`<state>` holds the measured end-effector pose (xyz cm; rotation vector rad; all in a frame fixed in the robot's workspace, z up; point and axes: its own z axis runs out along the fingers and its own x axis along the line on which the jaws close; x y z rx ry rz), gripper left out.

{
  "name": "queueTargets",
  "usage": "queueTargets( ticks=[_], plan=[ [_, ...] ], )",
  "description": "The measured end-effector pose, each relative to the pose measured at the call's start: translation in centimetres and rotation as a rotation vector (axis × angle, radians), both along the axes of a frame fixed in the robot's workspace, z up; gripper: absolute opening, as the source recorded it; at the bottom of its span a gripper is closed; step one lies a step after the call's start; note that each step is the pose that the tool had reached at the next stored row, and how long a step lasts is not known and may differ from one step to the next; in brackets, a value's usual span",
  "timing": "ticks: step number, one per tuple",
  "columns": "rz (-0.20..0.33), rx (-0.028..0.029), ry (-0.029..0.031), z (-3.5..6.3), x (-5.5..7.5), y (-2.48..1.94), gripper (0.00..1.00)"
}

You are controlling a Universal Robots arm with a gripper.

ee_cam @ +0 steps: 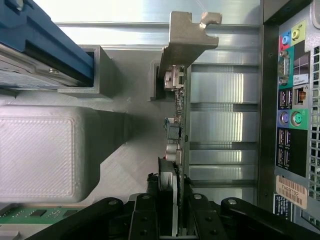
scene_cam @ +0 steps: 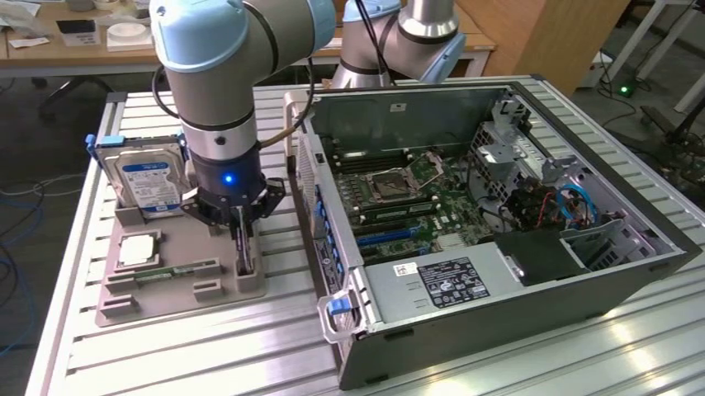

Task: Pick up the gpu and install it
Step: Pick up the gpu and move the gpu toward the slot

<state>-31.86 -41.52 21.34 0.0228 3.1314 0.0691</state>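
1. Right at the gripper (scene_cam: 243, 235): it's down on the graphics card (scene_cam: 244, 260). The black fingers (ee_cam: 145, 220) sit on either side of the thin board and look pressed against both faces, so that's a pinch.
2. The card (ee_cam: 181, 125) stands on edge in a slot of the grey holder (scene_cam: 193, 239), straight beneath the wrist. Its long axis runs along the holder's edge nearest the computer case (scene_cam: 484, 206). The pale, notched metal bracket (ee_cam: 185, 40) is at the end away from the fingers.
3. The holder itself is matte ribbed plastic with blocky pockets. A slim green memory stick (scene_cam: 177, 272) stands on edge near its front edge, with a square silver-topped processor (scene_cam: 138, 249) just behind.
4. At the holder's back edge a boxy hard drive (scene_cam: 149, 181) stands upright, blue-and-white label facing out.
5. Farther off, just beside the holder on the slatted metal table (scene_cam: 165, 355), the case lies open, its green motherboard (scene_cam: 418, 206) bare and its port panel (ee_cam: 292, 100) facing the card.
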Motion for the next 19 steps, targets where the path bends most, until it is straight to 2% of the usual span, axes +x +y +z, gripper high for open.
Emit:
queueTargets(
  ticks=[7, 19],
  plan=[
    [0.000, 0.0001, 0.0000, 0.09, 0.0, 0.00, 0.27],
    [0.000, 0.0000, 0.0000, 2.37, 0.0, 0.00, 0.27]
  ],
)
